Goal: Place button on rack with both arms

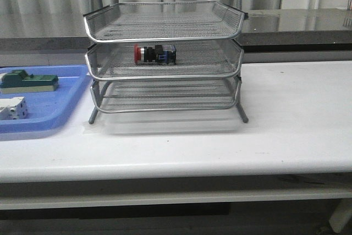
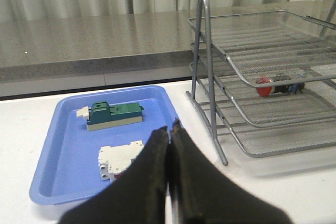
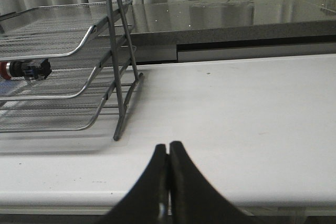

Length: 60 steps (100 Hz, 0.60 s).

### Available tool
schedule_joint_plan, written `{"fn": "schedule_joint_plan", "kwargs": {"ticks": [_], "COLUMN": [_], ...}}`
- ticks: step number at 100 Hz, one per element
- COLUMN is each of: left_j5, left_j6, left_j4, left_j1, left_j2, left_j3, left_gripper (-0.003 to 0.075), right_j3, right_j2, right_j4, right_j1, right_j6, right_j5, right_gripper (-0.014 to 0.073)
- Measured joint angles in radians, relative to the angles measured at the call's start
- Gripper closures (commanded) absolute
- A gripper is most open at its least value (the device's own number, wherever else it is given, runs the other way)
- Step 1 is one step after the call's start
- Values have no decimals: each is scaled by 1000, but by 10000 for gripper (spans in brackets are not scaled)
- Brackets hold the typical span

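Note:
The button (image 1: 154, 54), with its red cap, silver collar and black-and-blue body, lies on its side in the middle tier of the silver wire rack (image 1: 225, 17). It also shows in the left wrist view (image 2: 278, 85) and the right wrist view (image 3: 23, 70). The rack shows in both wrist views too (image 2: 210, 95) (image 3: 123, 90). My left gripper (image 2: 169, 128) is shut and empty, held above the front of the blue tray, left of the rack. My right gripper (image 3: 168, 146) is shut and empty, near the table's front edge, right of the rack. Neither arm shows in the front view.
A blue plastic tray (image 1: 49, 120) (image 2: 68, 129) sits left of the rack and holds a green block (image 1: 27, 81) (image 2: 113, 115) and a white block (image 1: 12, 108) (image 2: 119, 160). A grey counter (image 1: 297, 23) runs behind the white table (image 1: 286, 119).

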Motion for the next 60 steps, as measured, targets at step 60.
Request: {"fn": "schedule_joint_plan", "kwargs": {"ticks": [60], "left_j5": [-45], "left_j6": [-144], "left_j4": [176], "left_j1": [92], "left_j2": [-261], "left_j3": [217], "left_gripper": [741], "right_j3": [0], "right_j2": [0], "right_j4": [0], "right_j1": [0], "right_j6": [0], "right_j5": [0], "right_gripper": [662]}}
